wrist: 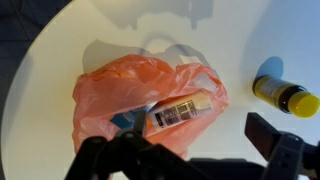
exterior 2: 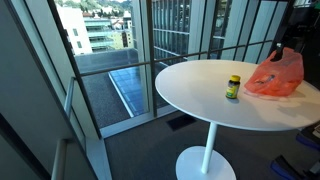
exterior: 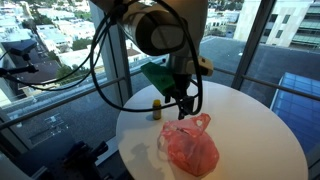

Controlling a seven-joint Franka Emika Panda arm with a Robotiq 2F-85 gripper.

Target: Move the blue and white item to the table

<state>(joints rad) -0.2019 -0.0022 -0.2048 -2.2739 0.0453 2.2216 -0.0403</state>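
Your gripper [wrist: 190, 152] hangs wide open, holding nothing, over the pink-red bag [wrist: 130, 95] on the round white table [wrist: 50, 60]. The blue and white item [wrist: 182, 112] lies inside the bag's mouth, not on bare tabletop; bag plastic crowds it on both sides. 1 small dark bottle [wrist: 283, 95] w/ yellow cap stands just beside the bag, near your right finger.

Only the wrist view shows the item. In both exterior views you get just bag [exterior: 188, 148] [exterior 2: 275, 72] and bottle [exterior: 156, 106] [exterior 2: 233, 87]; the plastic hides the item.

Item's long axis runs diagonal in the wrist view, lower left to upper right, barcode end up-right; blue end prob. lower left, blurred thru plastic.
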